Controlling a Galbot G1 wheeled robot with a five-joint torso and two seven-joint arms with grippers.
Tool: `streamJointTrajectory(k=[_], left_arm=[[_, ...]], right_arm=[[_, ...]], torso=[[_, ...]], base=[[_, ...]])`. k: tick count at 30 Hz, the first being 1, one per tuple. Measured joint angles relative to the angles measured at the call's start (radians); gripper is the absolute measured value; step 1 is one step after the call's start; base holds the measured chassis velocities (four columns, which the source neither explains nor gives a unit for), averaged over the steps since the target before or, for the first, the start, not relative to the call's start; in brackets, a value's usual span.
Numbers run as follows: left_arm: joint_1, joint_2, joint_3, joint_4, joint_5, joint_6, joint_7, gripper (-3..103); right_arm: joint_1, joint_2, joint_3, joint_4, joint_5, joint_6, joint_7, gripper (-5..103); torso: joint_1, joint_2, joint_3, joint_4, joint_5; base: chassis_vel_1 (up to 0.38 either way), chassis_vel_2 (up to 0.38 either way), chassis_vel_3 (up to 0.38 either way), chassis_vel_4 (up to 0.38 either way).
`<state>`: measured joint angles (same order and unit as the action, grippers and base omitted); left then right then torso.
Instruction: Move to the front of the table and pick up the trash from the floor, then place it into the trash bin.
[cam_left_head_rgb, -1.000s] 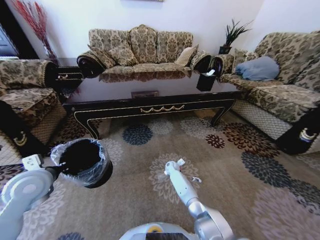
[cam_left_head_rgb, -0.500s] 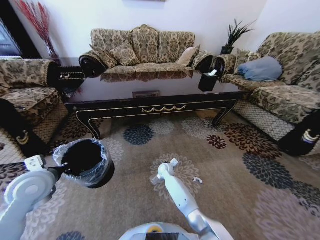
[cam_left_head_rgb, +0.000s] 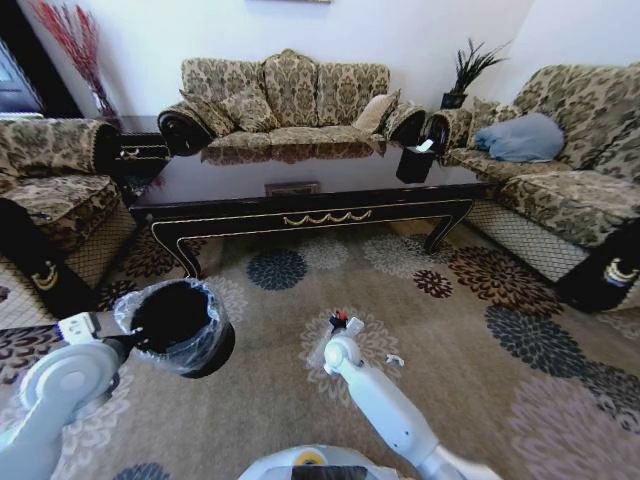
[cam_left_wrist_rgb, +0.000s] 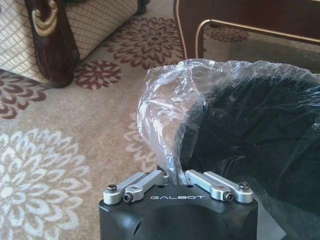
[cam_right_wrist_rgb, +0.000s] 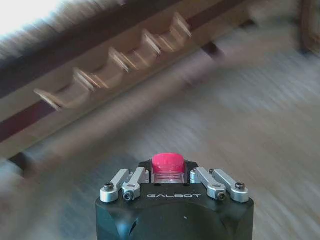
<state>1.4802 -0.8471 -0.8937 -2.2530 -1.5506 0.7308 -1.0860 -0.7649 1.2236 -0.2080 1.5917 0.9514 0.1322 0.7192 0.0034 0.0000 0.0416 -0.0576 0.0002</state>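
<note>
Trash is partly in hand: the clear bottle with its red cap (cam_right_wrist_rgb: 168, 162) sits clamped in the right hand (cam_left_head_rgb: 340, 333), low centre of the head view, cap poking up between the closed fingers (cam_right_wrist_rgb: 131, 184) in the right wrist view. The bottle is thin and slick, so I judge a loose pinch or a quick swing could let it slip or twist out before it reaches the bin.

Lower left of the head view, the left hand (cam_left_head_rgb: 112, 345) is closed tight on the rim of the trash bin (cam_left_head_rgb: 183, 328), pinching the clear liner bag (cam_left_wrist_rgb: 165, 107) with it. Held by one edge, the bin could tilt or the liner pull free, and a drop might then miss the opening.

A small white scrap (cam_left_head_rgb: 393, 359) lies on the carpet just right of the right hand, easily forgotten. Beyond, across the upper middle of the frame, runs the long dark table (cam_left_head_rgb: 300, 205).
</note>
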Motion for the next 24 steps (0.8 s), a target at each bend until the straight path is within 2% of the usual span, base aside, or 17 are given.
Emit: streamJointTrajectory(k=[1,6,10,16,18,24], left_arm=[[0.000,0.000,0.000,0.000,0.000,0.000,0.000,2],[-0.004,0.014,0.045,-0.012,0.013,0.000,-0.004,2],[-0.022,0.032,0.083,-0.006,0.025,0.000,-0.005,2],[-0.062,0.058,0.116,0.031,0.022,0.002,-0.006,2],[-0.094,0.076,0.134,0.055,0.002,0.003,-0.007,2],[-0.159,0.097,0.167,0.096,-0.027,0.003,-0.005,2]], right_arm=[[0.000,0.000,0.000,0.000,0.000,0.000,0.000,30],[0.163,-0.091,-0.062,0.010,0.018,0.076,-0.129,30],[0.257,-0.110,-0.107,0.032,0.050,0.106,-0.181,30],[0.379,-0.100,-0.173,0.057,0.085,0.130,-0.231,30],[0.475,-0.078,-0.221,0.061,0.106,0.142,-0.255,30],[0.613,-0.020,-0.324,0.030,0.128,0.171,-0.329,30]], torso=[[0.000,0.000,0.000,0.0000,0.0000],[0.000,0.000,0.000,-0.0001,0.0000],[0.000,0.000,0.000,-0.0002,0.0000],[0.000,0.000,0.000,-0.0001,-0.0001],[0.000,0.000,0.000,0.0000,-0.0003],[0.000,0.000,0.000,-0.0001,-0.0005]], base=[[0.000,0.000,0.000,0.000],[0.000,0.000,0.000,0.000],[0.000,0.000,0.000,0.000],[0.000,0.000,0.000,0.000],[0.000,0.000,0.000,0.000],[0.000,0.000,0.000,0.000]])
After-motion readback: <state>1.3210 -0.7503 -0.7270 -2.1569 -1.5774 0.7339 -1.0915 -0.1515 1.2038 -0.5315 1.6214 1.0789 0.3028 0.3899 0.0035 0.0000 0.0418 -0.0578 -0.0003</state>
